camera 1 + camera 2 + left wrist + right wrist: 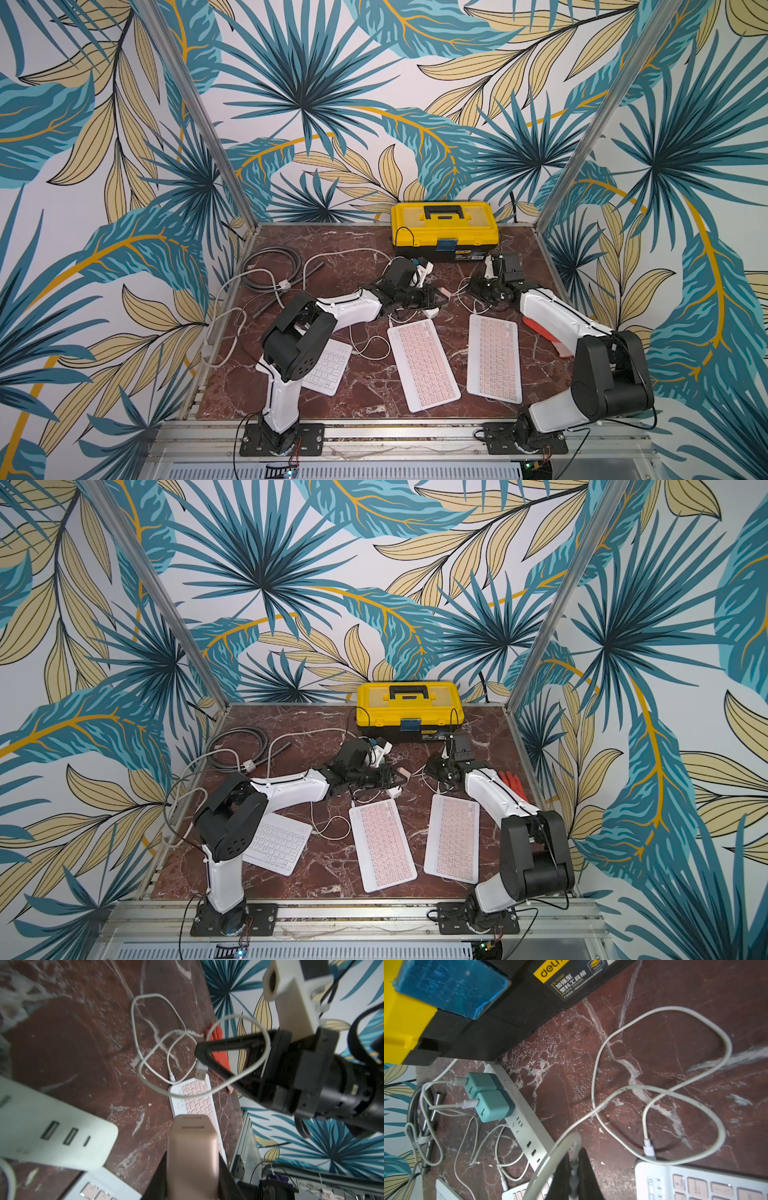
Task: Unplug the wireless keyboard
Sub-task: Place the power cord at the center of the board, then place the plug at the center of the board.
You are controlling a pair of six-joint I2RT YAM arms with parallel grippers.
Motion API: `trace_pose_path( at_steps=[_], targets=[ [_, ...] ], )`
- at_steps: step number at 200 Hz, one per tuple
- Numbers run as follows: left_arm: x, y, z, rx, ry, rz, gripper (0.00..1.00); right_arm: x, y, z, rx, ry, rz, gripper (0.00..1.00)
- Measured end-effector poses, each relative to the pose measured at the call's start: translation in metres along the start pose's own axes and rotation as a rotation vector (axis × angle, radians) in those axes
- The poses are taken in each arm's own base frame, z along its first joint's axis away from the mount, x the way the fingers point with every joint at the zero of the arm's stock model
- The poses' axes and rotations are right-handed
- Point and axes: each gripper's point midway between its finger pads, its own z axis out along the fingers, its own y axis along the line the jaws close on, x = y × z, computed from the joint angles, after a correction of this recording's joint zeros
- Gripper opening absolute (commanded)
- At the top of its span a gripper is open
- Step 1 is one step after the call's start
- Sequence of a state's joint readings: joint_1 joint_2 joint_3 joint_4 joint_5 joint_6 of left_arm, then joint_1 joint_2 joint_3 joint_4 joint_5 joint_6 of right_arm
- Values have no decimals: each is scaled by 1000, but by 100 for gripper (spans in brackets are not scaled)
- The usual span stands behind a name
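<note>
**Keyboard still tethered by its small plug**

Left of centre in a top view, the left gripper [437, 297] is clamped on a pink block [192, 1132], just beside the power strip [52, 1132]. To its right, the right gripper [573, 1165] is pinched tight on the white cable [724, 1047], and the USB plug [201, 1072] dangles free at its fingertips. The cable loops across the table. Its small end appears seated in the top edge of the keyboard [494, 359], which lies flat at lower right of centre.

The charger end looks done and the keyboard end is left. The next move calls for a grip close to the small plug and a straight pull while the keyboard is steadied.

Around it are a white keyboard [328, 365] at lower left, a second pink keyboard [424, 363] at centre, a toolbox [444, 226] above and a red glove [511, 781] at right. Slack loops and neighbouring cables could snag.
</note>
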State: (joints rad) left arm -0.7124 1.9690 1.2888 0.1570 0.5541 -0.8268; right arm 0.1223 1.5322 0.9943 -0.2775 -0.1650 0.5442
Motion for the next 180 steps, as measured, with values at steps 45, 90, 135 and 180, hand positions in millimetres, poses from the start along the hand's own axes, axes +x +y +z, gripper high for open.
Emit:
trace_pose_path(
  at_steps=[45,90,135,180],
  targets=[
    [-37,20,23,-41,-82,-105,1,-13,-7,15,50,36,-127,0],
    [-44,51,56,-94,-109,-201,5,-19,-24,39,89,75,-169,0],
    [-36,72,70,-154,-136,-279,23,-17,-50,58,135,119,-130,3],
    [-36,73,76,-159,-154,-321,51,-20,-65,62,170,151,-85,19]
  ],
)
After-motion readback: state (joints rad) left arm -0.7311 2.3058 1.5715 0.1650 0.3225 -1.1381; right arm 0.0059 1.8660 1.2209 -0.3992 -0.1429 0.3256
